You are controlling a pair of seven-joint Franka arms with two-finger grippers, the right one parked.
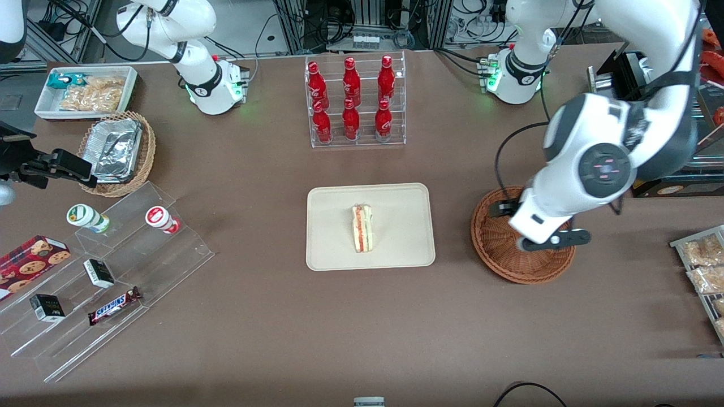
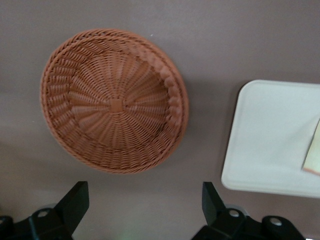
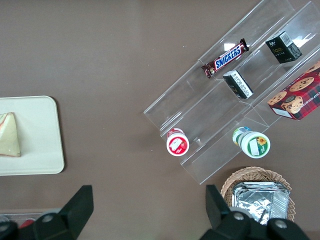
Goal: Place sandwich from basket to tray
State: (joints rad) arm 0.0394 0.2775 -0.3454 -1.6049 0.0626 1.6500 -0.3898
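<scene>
The sandwich (image 1: 362, 228), a pale wedge with red and green filling, stands on its edge in the middle of the cream tray (image 1: 334, 226). The reddish-brown wicker basket (image 1: 498, 249) sits beside the tray, toward the working arm's end, and holds nothing. The working arm's wrist hangs over the basket in the front view and covers part of it. In the left wrist view my gripper (image 2: 145, 192) is open and empty, high above bare table next to the basket (image 2: 115, 100). The tray (image 2: 270, 135) and a corner of the sandwich (image 2: 314, 155) show there too.
A clear rack of red bottles (image 1: 355, 102) stands farther from the front camera than the tray. Toward the parked arm's end are a stepped acrylic shelf with snacks (image 1: 102, 271), a tan basket with foil containers (image 1: 119, 152) and a white bin (image 1: 85, 90). Snack packets (image 1: 704, 265) lie at the working arm's end.
</scene>
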